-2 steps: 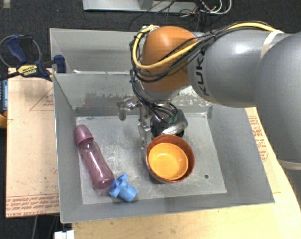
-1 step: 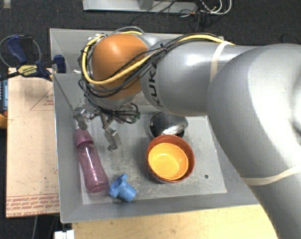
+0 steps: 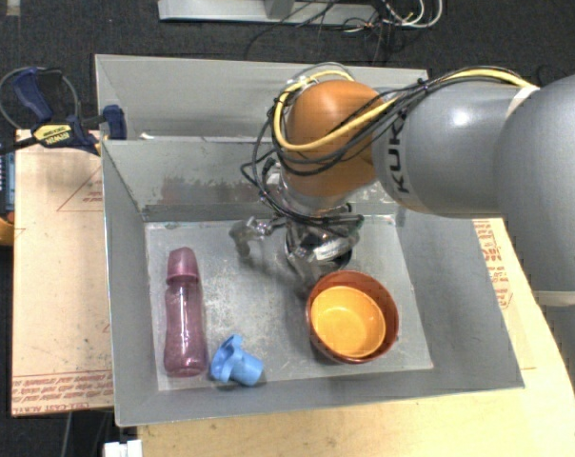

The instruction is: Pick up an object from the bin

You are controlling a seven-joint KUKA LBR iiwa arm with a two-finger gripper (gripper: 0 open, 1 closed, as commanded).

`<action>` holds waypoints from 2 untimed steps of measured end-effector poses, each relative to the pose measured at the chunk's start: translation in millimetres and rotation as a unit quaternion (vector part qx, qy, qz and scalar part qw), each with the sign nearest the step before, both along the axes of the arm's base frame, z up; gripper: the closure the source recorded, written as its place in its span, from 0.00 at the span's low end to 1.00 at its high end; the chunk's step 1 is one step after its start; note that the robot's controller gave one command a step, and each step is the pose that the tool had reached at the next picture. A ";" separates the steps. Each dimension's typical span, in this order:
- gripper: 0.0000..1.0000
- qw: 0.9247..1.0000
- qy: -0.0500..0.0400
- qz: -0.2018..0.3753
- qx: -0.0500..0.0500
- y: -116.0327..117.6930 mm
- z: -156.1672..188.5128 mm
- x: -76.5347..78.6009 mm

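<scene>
Approach step judged in hand: end effector (image 3: 302, 241), open or closed cannot be told, sits just behind round orange plastic bowl (image 3: 352, 320), front right of grey metal bin (image 3: 126, 255); alignment over rim needed next.

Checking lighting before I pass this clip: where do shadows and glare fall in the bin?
Camera view: light is even over the floor of the bin. The gripper throws a soft shadow beneath itself, just above the orange bowl. The pink bottle and blue piece at the left lie unshadowed. Highlights sit on the arm.
</scene>
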State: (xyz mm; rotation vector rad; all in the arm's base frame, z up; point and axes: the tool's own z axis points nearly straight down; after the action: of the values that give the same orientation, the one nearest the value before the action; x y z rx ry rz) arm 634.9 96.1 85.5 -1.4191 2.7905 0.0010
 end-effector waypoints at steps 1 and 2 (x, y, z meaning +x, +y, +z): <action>1.00 0.986 -0.006 0.167 0.003 158.7 -14.1 -3.0; 1.00 0.986 -0.004 0.165 0.003 156.7 -14.4 -3.2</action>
State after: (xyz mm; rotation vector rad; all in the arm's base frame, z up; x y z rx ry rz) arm 631.7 252.7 71.1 -1.8534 2.5103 0.0063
